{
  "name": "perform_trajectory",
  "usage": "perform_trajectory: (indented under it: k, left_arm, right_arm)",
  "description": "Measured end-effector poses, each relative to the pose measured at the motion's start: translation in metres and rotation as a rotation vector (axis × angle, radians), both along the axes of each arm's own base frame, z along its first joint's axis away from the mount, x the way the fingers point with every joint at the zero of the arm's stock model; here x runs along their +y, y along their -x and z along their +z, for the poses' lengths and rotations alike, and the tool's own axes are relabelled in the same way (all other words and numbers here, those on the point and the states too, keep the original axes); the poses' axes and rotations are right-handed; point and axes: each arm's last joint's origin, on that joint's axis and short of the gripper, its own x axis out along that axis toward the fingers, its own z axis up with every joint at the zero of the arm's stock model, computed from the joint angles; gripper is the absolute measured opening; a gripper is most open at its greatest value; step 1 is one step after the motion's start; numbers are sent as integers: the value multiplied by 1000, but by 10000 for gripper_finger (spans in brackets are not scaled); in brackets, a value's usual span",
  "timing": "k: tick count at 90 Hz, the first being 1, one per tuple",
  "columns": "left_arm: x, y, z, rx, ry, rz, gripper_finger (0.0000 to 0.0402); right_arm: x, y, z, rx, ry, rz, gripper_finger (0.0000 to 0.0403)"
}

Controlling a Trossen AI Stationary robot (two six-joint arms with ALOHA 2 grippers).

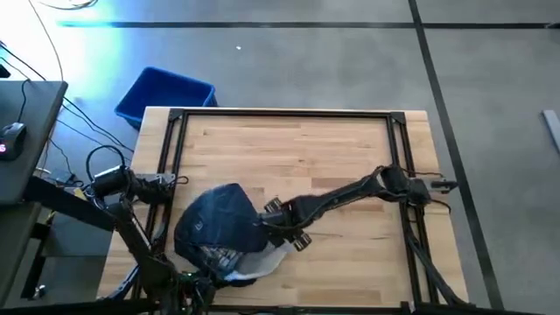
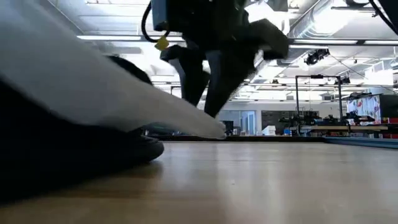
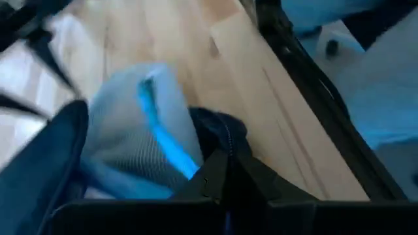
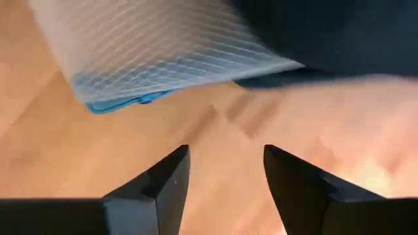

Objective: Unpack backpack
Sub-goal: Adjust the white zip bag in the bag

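Navy fabric marks the backpack [image 1: 214, 223], slumped at the table's [image 1: 350, 157] near left with a clear mesh pouch [image 1: 262, 260] spilling from its mouth. We judge the left gripper [image 3: 215, 186], pinching the bag's rim, could drag the bag along. The right gripper [image 4: 225, 173] hovers spread beside the pouch and could miss it. The bag's inside stays hidden.

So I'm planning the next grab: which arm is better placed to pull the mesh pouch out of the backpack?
Probably the right. Its gripper is open over bare table, facing the pouch sticking out of the backpack; the left gripper sits against the backpack.
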Motion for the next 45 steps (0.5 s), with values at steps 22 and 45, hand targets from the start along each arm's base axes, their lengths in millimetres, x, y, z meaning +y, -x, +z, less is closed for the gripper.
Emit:
perform_trajectory:
  k: [22, 45]
  left_arm:
    - [4, 34, -7, 61, 0, 106, 0]
    - [5, 46, -8, 75, 38, 155, 0]
  right_arm:
    - [43, 1, -26, -251, 172, 305, 163]
    - [41, -15, -18, -429, 201, 413, 163]
